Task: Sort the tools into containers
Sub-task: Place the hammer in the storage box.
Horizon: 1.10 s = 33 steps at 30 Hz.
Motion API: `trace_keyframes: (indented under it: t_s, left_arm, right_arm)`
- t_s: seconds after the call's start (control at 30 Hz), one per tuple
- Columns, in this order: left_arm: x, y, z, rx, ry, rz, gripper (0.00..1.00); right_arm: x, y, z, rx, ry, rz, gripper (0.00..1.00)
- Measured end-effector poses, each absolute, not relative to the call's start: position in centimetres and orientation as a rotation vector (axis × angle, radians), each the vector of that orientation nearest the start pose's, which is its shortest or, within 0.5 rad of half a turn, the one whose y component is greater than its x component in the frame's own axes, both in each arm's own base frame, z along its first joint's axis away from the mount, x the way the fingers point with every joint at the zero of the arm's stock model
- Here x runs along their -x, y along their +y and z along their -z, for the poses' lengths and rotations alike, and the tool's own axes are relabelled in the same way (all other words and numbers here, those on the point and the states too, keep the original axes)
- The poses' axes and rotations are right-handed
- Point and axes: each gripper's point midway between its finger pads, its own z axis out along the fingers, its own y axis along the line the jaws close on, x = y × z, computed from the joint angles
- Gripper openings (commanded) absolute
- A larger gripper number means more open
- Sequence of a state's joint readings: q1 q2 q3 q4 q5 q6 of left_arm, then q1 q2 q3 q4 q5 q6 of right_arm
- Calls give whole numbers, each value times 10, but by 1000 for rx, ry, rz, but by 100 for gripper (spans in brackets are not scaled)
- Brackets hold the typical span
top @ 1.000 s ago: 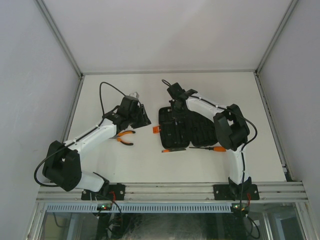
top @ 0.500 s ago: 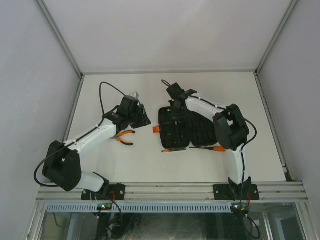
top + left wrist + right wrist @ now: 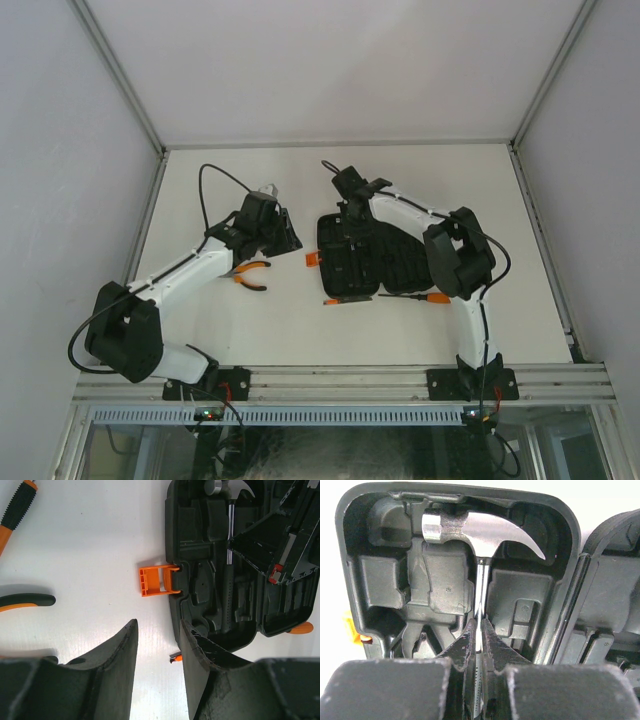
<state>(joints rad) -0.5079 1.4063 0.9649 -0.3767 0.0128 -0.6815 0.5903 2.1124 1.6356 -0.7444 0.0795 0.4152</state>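
We're seeing right gripper shut empty at hammer shaft, hammer lying in slot of open case. Left gripper hovering near orange latch, fingers apart, gripping nothing. Pliers lying on table.

Top view: high above the near edge, looking down on the whole worktop, far off.
Left wrist view: near, looking down past the left tool at the case edge.
Right wrist view: very near, past the right tool into the case.
Shared: case in all three; hammer in both wrist views.
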Motion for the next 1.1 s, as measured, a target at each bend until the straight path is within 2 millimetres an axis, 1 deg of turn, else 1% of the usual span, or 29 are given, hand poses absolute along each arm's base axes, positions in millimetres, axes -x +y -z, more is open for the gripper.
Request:
trace_keyframes:
  t_s: [0.27,0.53,0.87,0.97,1.1]
  left_arm:
    - [-310,-205,-120,207,2459,560,43]
    - [-310,-205,-120,207,2459,561,43]
    - [-310,-205,-120,207,2459,562,43]
    - [-310,-206,-120,206,2460,563,41]
    - [-308,-208,-120,200,2464,578,39]
  right_arm:
    - [-372,254,-29,231,2811,-129,0]
    - [-368,252,-19,240,2848,-103,0]
    - [-367,254,-17,267,2862,-76,0]
    - [-367,253,-13,272,2863,-56,0]
    - [-367,255,-13,287,2848,-30,0]
